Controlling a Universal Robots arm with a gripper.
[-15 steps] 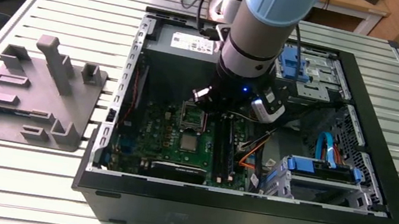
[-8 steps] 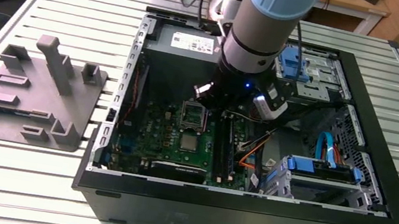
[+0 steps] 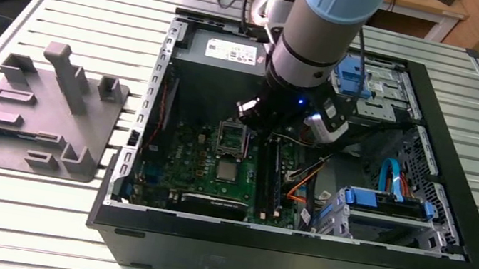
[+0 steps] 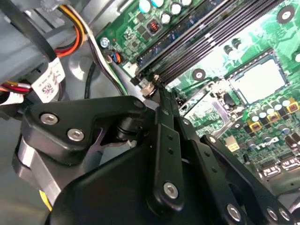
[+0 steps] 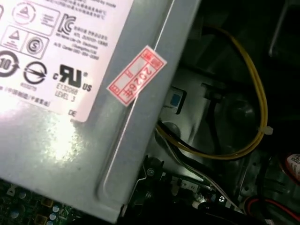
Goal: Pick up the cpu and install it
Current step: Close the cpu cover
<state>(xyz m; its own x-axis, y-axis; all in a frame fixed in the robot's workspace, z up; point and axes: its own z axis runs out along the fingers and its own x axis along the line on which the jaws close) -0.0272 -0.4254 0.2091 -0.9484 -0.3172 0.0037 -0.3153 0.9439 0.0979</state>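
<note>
Cpu (image 3: 227, 170), lying flat in the dark socket of the green motherboard (image 3: 187, 162), pale metal top facing up. In the second wrist view it (image 4: 260, 79) sits square to the socket's edges. Being square, it has no long axis, and no corner mark can be made out. Beside it in the exterior view, the socket frame (image 3: 233, 136) stands upright.

The gripper (image 4: 157, 84) hangs well apart from the chip, near the end of the memory slots (image 4: 206, 42), its fingers drawn together with nothing between them.

Judged step: placement appears done and the socket is not yet clamped. Clamping would call for the frame folded flat over the chip without shifting it.
</note>
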